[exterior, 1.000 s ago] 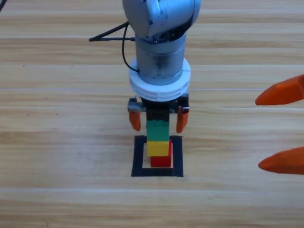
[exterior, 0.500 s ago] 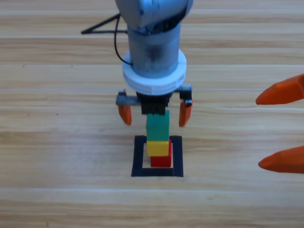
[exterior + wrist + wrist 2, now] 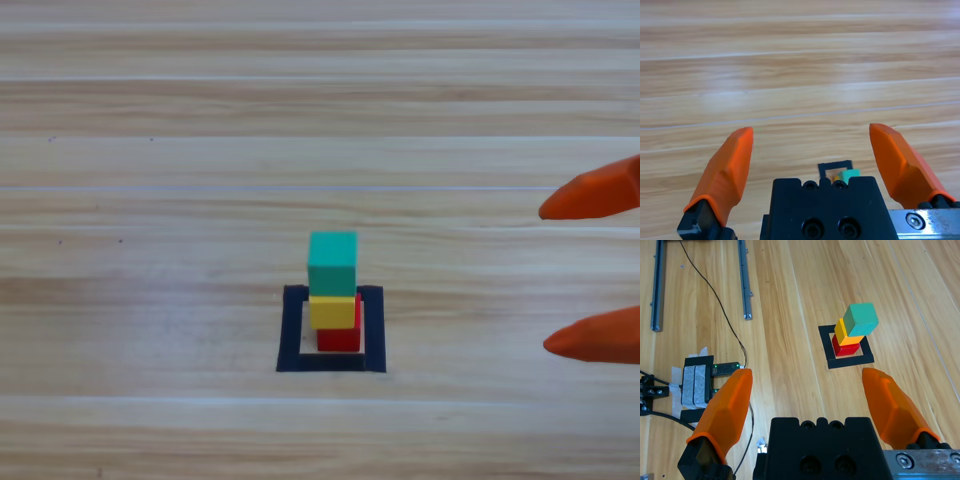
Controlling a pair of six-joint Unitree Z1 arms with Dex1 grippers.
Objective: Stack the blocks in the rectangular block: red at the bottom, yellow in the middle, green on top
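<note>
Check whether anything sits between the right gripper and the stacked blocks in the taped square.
Nothing visible does. Bare wood lies between the open right gripper and the stack: green block on yellow on red, inside the taped square.

Three blocks (image 3: pixel 333 295) stacked inside the rectangular block (image 3: pixel 291 330); right claw (image 3: pixel 592 270) well right

Orange tapered fingers (image 3: pixel 722 412), blk gripper body (image 3: pixel 820 450) w/ recessed screws

Stacked upright inside the black tape rectangle (image 3: pixel 291 330) on the worktop: red cube (image 3: pixel 340 338) at the bottom, yellow cube (image 3: pixel 332 312) in the middle, teal-green cube (image 3: pixel 332 263) on top.
</note>
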